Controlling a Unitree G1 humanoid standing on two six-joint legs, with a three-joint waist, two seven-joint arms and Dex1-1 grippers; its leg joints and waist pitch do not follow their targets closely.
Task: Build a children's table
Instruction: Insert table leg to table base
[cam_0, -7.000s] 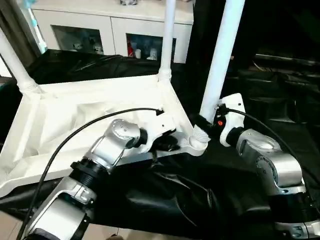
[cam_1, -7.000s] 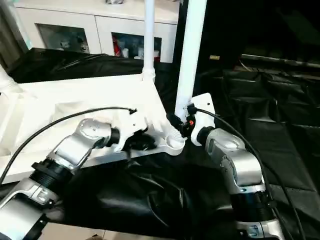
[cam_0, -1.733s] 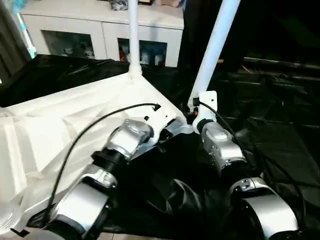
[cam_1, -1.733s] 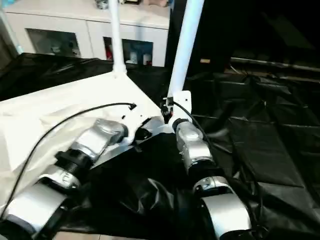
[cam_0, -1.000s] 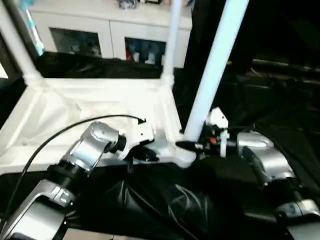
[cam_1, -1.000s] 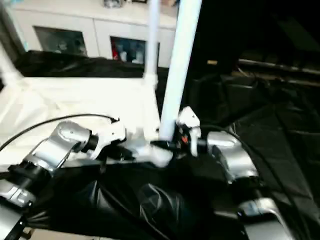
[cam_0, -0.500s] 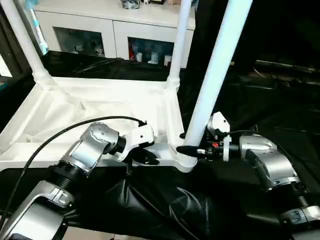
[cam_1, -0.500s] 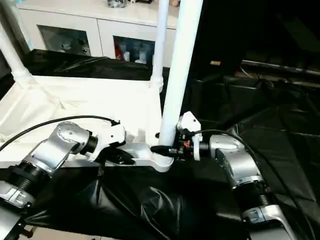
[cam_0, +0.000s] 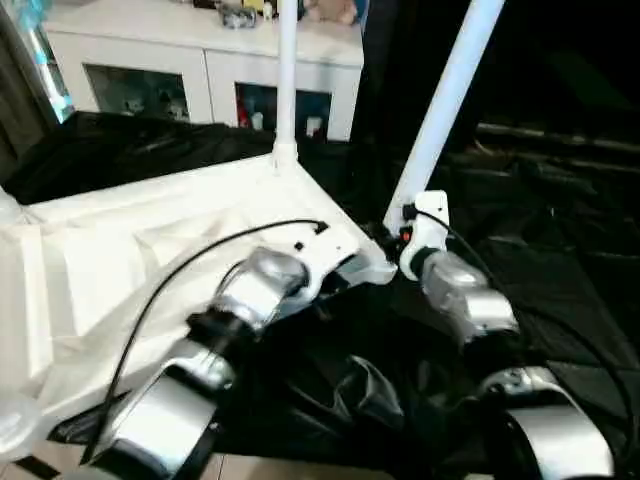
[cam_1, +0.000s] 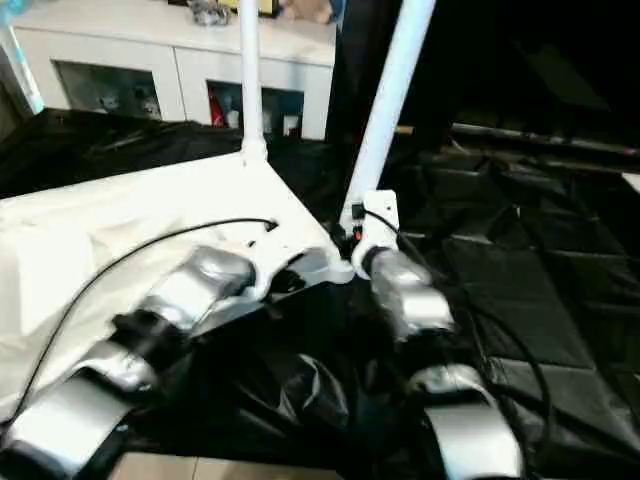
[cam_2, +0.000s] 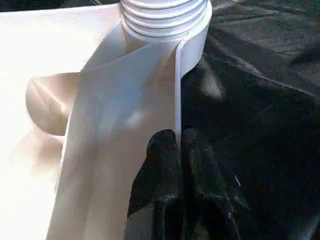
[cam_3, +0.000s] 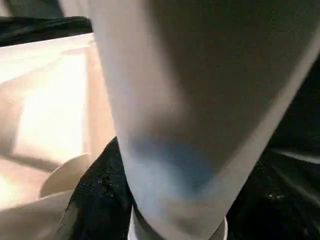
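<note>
- The white tabletop (cam_0: 150, 250) lies underside-up on the table draped in black sheeting (cam_0: 560, 270); its far-left part runs past the picture's edge, and glare washes out the ribs.
- A leg (cam_0: 287, 80) stands in the far corner socket, its top cut off by the frame.
- The left hand (cam_2: 179, 150) has its two black fingers (cam_2: 162, 165) pressed together on the thin edge wall of the tabletop, right beside the near corner socket (cam_2: 165, 20). From the head camera, the white wrist housing covers this grip.
- A second leg (cam_0: 440, 110) rises tilted from that near socket, its top also out of frame.
- The right hand (cam_0: 385, 240) sits at this leg's base, nearly closed; its fingers are mostly hidden behind the leg, and only a dark finger (cam_3: 97, 195) shows in its wrist view.
</note>
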